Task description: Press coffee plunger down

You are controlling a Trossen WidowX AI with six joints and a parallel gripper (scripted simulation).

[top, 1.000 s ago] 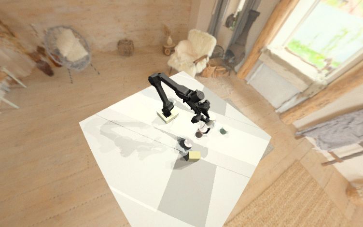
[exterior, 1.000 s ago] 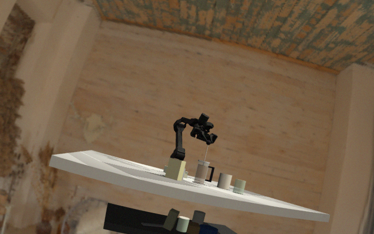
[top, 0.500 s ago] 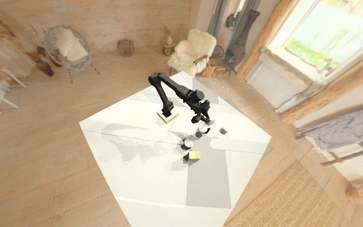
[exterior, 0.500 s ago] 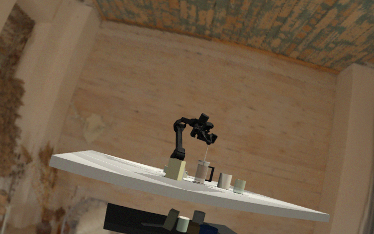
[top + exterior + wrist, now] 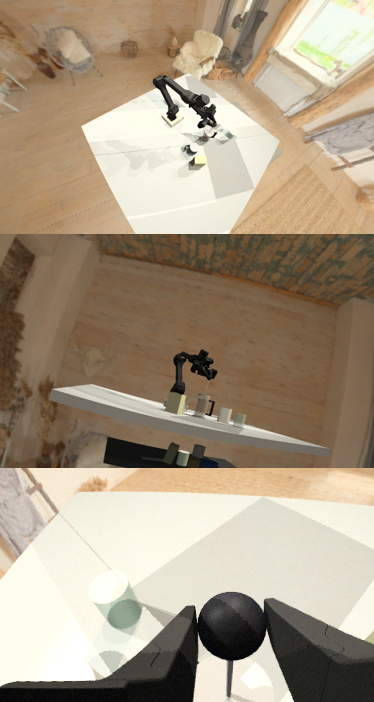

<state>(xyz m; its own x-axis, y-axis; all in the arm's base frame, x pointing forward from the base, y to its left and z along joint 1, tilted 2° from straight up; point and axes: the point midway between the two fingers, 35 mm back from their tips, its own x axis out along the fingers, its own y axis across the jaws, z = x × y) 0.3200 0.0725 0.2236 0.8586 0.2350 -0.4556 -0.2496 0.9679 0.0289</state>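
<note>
High above the coffee press (image 5: 202,405) on the table (image 5: 132,410), the gripper (image 5: 231,633) clamps the black plunger knob (image 5: 231,625) between both fingers, rod fully raised, centred so the push should go straight down.

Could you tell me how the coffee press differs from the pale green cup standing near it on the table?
The coffee press is taller than the pale green cup. The press has a black side handle; the cup shows none. A thin rod rises from the press to a black knob, which the gripper is shut on; nothing touches the cup. The press body looks greyish-brown, the cup pale green. Both stand upright on the white table.
</note>
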